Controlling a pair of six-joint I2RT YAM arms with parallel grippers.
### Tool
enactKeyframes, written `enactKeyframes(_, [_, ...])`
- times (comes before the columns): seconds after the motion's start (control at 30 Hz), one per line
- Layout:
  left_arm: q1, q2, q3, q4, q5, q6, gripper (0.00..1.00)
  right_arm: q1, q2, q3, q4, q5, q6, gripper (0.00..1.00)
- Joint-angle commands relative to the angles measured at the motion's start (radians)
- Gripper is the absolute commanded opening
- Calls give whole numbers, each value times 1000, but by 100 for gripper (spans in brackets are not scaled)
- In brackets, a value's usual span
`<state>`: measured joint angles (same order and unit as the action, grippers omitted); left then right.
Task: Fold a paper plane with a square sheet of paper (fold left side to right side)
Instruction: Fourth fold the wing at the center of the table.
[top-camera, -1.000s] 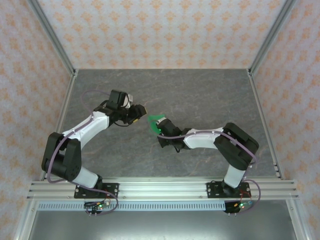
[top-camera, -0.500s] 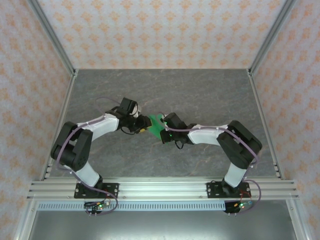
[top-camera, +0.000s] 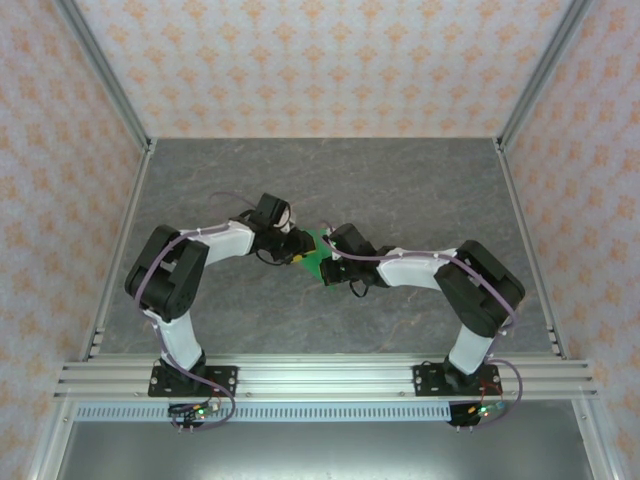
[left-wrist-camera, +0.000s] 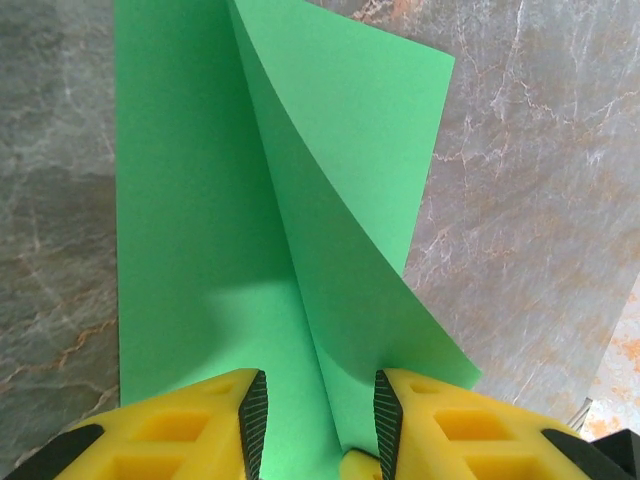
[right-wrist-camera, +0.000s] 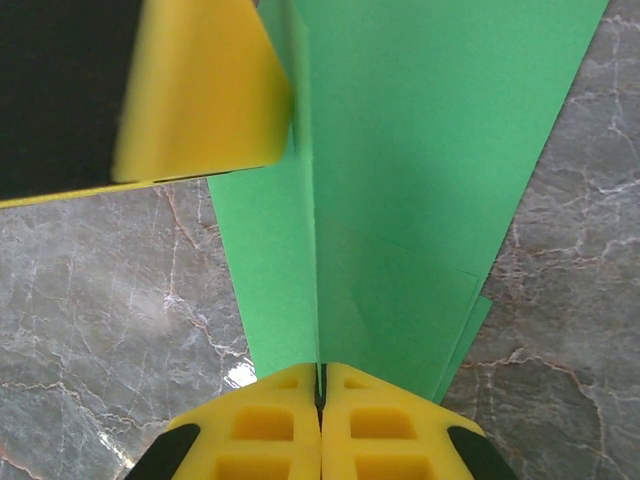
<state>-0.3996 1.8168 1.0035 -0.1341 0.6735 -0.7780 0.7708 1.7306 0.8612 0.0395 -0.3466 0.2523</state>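
Observation:
The bright green sheet of paper (top-camera: 314, 247) is held above the middle of the table, creased into layered flaps. My right gripper (right-wrist-camera: 320, 372) is shut on a central upright fold of the paper (right-wrist-camera: 420, 150), and in the top view that gripper (top-camera: 324, 258) sits at the paper's right side. My left gripper (left-wrist-camera: 320, 395) meets it from the left (top-camera: 298, 252). Its jaws stand apart, and a curled flap of the paper (left-wrist-camera: 340, 160) rises between them, brushing the right finger. One yellow left finger (right-wrist-camera: 200, 90) shows against the paper in the right wrist view.
Grey marble-patterned tabletop (top-camera: 400, 190) lies all around, with patterned walls and aluminium frame posts (top-camera: 110, 80) at the sides. Both arms bend inward, so their grippers meet near the centre of the table.
My left arm has swung right and reached the paper, its jaws narrowing around a flap. The right gripper has kept its hold and stayed in place.

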Motion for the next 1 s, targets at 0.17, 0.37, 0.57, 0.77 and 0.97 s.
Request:
enactKeyframes(0.17, [-16, 49, 49, 21, 4, -9, 37, -13, -21, -17, 20, -24, 23, 7])
enactKeyframes(0.37, [-17, 72, 56, 21, -3, -10, 37, -35, -10, -25, 44, -74, 34, 10])
enactKeyframes(0.57, [-17, 87, 60, 13, -14, -10, 37, -45, 7, -21, 54, -108, 35, 13])
enactKeyframes(0.77, [-16, 114, 62, 6, -22, -6, 37, -45, 19, -10, 44, -122, 33, 16])
enactKeyframes(0.97, [-17, 127, 66, -11, -35, 7, 37, -46, 29, -1, 30, -127, 30, 16])
